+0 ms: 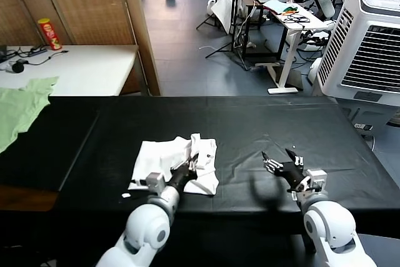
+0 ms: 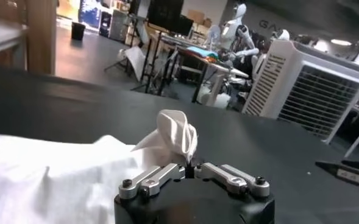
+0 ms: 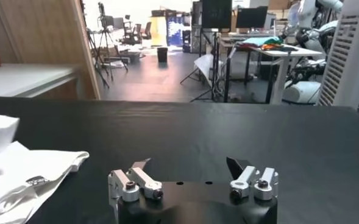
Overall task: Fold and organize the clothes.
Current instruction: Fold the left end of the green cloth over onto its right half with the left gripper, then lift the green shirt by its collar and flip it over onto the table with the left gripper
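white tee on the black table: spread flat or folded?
Folded, loosely: the white T-shirt is a compact, layered bundle with one bunched corner pinched up by the left gripper.

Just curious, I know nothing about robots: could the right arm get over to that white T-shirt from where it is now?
Probably yes. The right end effector, open, hovers over bare black table beside the white T-shirt, with nothing between. The left end effector is already pinching its edge.

T-shirt on table, left of centre; left gripper over it; right gripper apart, rightward.
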### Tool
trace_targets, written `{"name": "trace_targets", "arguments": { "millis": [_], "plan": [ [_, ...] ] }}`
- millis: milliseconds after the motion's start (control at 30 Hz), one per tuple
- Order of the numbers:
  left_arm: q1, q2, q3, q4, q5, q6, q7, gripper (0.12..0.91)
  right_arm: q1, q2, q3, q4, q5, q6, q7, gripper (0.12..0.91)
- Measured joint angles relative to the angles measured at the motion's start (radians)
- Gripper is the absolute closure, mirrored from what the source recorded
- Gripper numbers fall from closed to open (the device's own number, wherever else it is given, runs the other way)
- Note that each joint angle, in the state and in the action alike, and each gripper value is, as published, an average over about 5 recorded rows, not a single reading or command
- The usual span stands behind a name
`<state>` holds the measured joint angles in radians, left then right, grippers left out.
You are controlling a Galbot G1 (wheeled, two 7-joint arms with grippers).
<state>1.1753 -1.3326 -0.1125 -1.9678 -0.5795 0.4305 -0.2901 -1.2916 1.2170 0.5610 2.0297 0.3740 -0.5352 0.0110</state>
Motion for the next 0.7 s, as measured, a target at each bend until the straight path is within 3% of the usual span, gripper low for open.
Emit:
{"name": "trace_targets", "arguments": {
  "millis": [133,233,467,533,600,700],
  "plan": [
    [-0.006,-0.025,0.010,0.025,-0.006,0.000,-0.026,0.872,0.002,0.002,-0.008,-0.003,-0.005,0.002,-0.006,0.227],
    [-0.014,-0.046,0.014,0.041,-0.027,0.000,-0.028,0.800,0.005,0.003,-0.020,-0.006,-0.012,0.009,-0.019,0.227],
    [-0.030,-0.111,0.020,0.039,-0.134,-0.005,-0.055,0.424,0.021,-0.003,-0.073,-0.013,-0.029,0.023,-0.060,0.227],
    [-0.032,-0.113,0.016,0.019,-0.127,-0.014,-0.046,0.321,0.028,-0.009,-0.096,-0.015,-0.029,0.025,-0.070,0.227],
    [-0.031,-0.101,0.003,-0.002,-0.102,-0.026,-0.026,0.260,0.036,-0.015,-0.123,-0.017,-0.029,0.028,-0.081,0.227],
    [-0.020,-0.056,-0.033,-0.024,-0.057,-0.047,0.006,0.236,0.051,-0.024,-0.173,-0.026,-0.032,0.032,-0.100,0.227]
  ]
}}
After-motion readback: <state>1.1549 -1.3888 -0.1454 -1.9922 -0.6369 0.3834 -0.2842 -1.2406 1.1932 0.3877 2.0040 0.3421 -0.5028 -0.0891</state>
